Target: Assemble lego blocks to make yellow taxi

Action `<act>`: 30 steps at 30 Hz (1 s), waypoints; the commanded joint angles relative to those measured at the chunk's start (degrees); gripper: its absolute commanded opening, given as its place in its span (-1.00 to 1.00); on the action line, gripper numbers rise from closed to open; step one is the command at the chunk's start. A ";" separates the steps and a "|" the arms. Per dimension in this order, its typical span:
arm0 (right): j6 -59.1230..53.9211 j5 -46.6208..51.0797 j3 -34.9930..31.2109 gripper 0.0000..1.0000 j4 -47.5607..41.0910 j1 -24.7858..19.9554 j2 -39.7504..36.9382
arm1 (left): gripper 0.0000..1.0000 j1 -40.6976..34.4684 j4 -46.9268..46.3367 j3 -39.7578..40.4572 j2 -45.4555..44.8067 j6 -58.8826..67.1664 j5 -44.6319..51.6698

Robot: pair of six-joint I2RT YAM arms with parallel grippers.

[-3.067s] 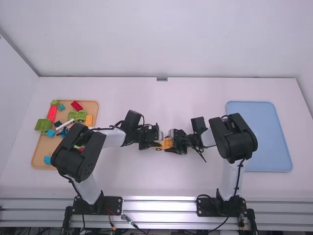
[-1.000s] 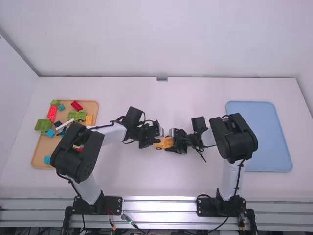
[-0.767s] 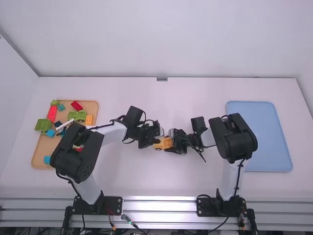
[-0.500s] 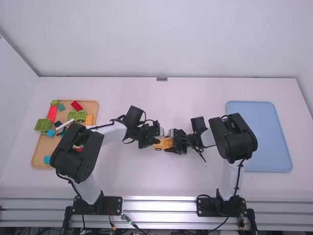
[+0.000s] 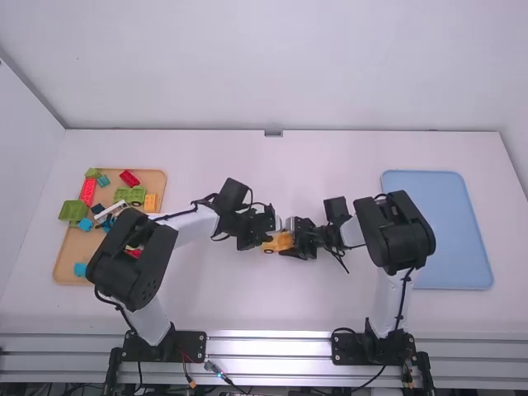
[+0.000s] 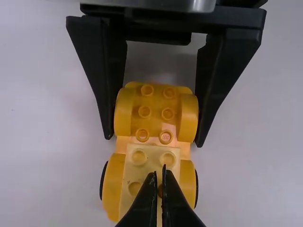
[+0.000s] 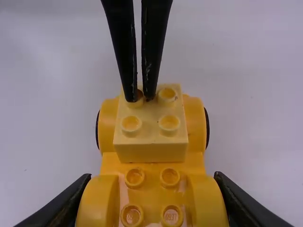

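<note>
My left gripper [image 5: 269,236] and right gripper [image 5: 290,240] meet at the yellow car [image 5: 280,242] near the table's middle. Seen from the left wrist, the left gripper [image 6: 159,173] is shut, its tips over the studs of a pale yellow block [image 6: 150,163] on the car's wheeled end. In the right wrist view, those tips touch the top of the pale block [image 7: 151,149], at the edge far from the right gripper. The right gripper [image 7: 152,182] is shut on the rounded sides of the car's other end [image 7: 151,196].
A tan tray [image 5: 73,257] at the left holds red, green, blue and yellow pieces, partly under the left arm. A blue tray [image 5: 458,231] lies at the right, partly behind the right arm.
Compared with half a second ago, my left gripper has shifted slightly to the right. Over the earlier frames more of the car's wheeled end came into view. The right arm has barely moved.
</note>
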 commanded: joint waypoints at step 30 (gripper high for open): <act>10.03 7.89 0.59 0.98 1.31 0.22 -0.24 | 0.98 32.41 15.37 -2.62 -12.70 -22.34 12.31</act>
